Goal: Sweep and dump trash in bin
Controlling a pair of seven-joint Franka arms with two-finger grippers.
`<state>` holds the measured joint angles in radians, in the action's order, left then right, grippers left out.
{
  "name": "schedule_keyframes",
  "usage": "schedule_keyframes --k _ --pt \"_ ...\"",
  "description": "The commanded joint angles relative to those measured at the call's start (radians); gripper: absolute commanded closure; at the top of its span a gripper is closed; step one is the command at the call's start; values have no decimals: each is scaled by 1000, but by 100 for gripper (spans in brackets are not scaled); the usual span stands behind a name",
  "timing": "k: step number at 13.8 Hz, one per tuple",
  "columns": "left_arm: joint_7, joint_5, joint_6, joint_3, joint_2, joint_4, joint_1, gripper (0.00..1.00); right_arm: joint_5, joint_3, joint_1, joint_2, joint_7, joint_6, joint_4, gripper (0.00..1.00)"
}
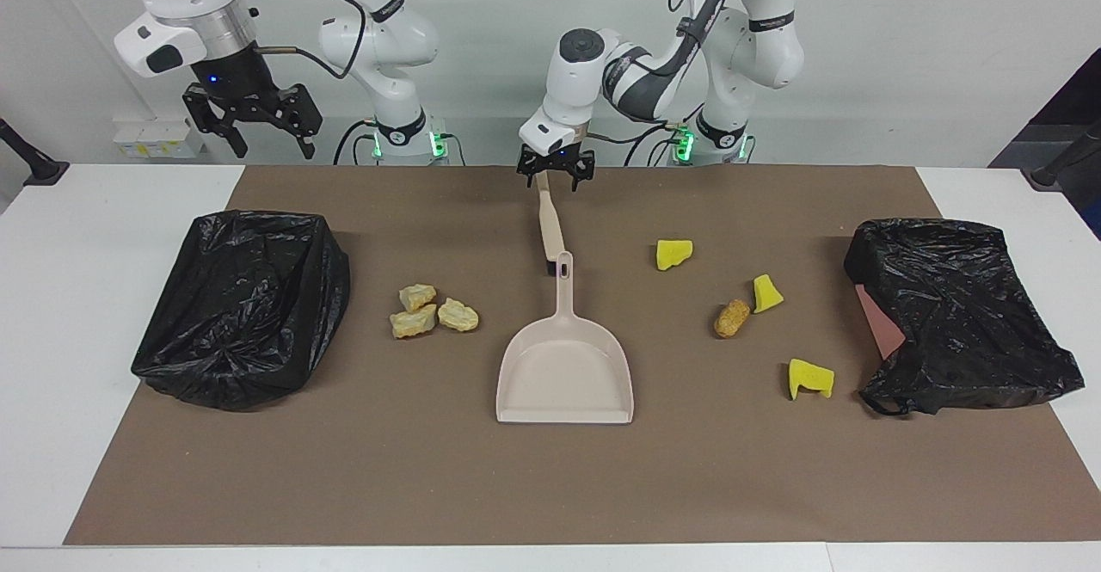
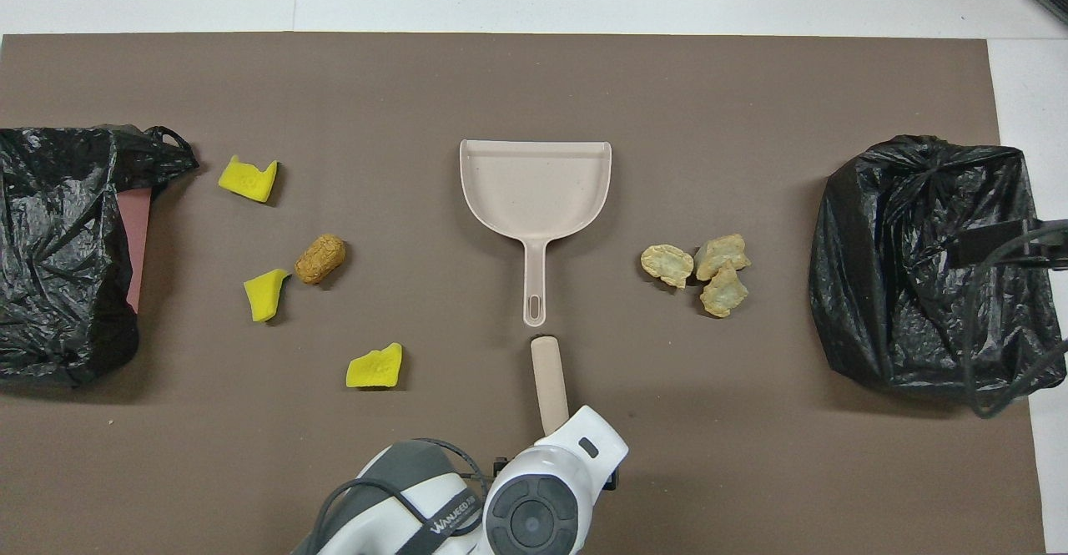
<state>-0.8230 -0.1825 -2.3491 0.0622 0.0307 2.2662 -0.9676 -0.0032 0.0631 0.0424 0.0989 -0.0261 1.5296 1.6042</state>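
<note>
Left gripper (image 1: 555, 178) is over the handle end of the brush (image 1: 548, 219), top centre of the facing view; its fingers stand apart on either side of the handle, and whether they touch it cannot be told. In the overhead view the arm's wrist covers that end at the bottom centre.

Right gripper (image 1: 258, 125) waits raised at the upper left of the facing view, above the table edge, fingers apart, holding nothing.

The brush lies flat on the brown mat (image 1: 430, 486), its head just beside the tip of the dustpan (image 1: 563, 374) handle. The dustpan sits at the centre of the frame with nothing in it, mouth toward the lower edge of the facing view.

Trash, all on the mat:
- Three pale crumbly chunks (image 1: 430, 309), clustered and touching, between the dustpan and the black-bagged bin (image 1: 245, 305) at the left of the facing view.
- Three yellow sponge pieces (image 1: 673, 254) (image 1: 766, 293) (image 1: 810, 378), spread out right of the dustpan.
- A brown lump (image 1: 731, 317), just beside the middle sponge piece.

A second black-bagged bin (image 1: 959, 314) lies at the right of the facing view, tipped on its side.
</note>
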Motion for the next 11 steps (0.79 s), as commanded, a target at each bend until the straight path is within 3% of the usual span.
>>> schedule_keyframes --k 1,2,4,5,8,11 --pt "-24 -17 -12 -9 31 -25 -28 14 8 7 1 27 15 12 33 0" --pt "-25 -17 -6 -9 31 -28 -28 36 8 7 1 27 15 11 33 0" --pt "-36 -17 -4 -9 29 -25 -31 93 8 7 1 28 15 11 34 0" --pt "-28 -17 -6 -7 29 -22 -31 100 8 7 1 28 15 11 34 0" --pt "-44 -18 28 -9 23 -22 -19 100 8 9 1 27 15 11 33 0" --pt "-30 -18 160 -18 -50 -31 61 100 8 7 1 27 15 11 34 0"
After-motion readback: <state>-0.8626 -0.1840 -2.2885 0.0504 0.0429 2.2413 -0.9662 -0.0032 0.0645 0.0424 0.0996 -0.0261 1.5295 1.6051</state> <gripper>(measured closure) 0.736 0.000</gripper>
